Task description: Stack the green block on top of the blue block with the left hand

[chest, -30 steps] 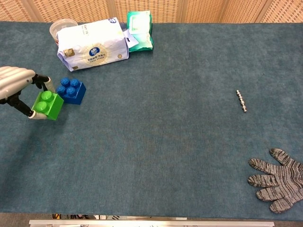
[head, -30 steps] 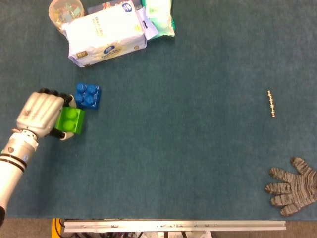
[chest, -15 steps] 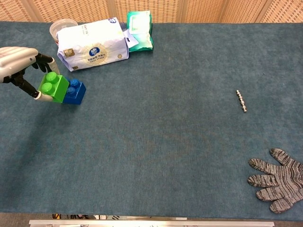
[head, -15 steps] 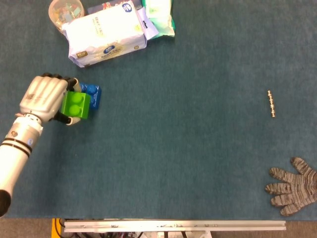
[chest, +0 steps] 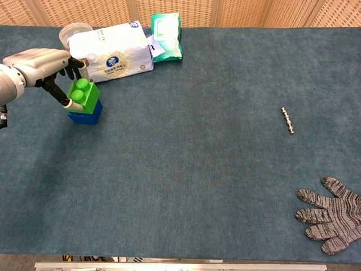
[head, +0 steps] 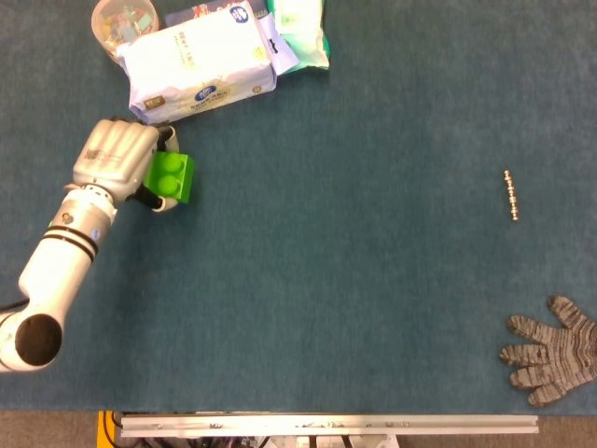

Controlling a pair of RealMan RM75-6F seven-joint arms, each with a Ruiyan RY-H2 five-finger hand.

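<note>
fingers (chest: 69,103) clasped round green block (chest: 83,93), set atop blue block (chest: 85,114); left hand (chest: 40,63) not yet released.

We looked from the head view almost straight down on the teal felt-covered table (head: 373,280), with its near metal edge rail (head: 326,426) along the bottom of the picture. From the chest view we looked lower and more forward, at a slant, so the woven wicker panels (chest: 225,11) behind the table's far edge showed. Both views took in nearly the whole tabletop, from the white plastic tissue pack (head: 201,61) (chest: 110,52) to the grey knitted glove (head: 552,350) (chest: 330,221).
</note>
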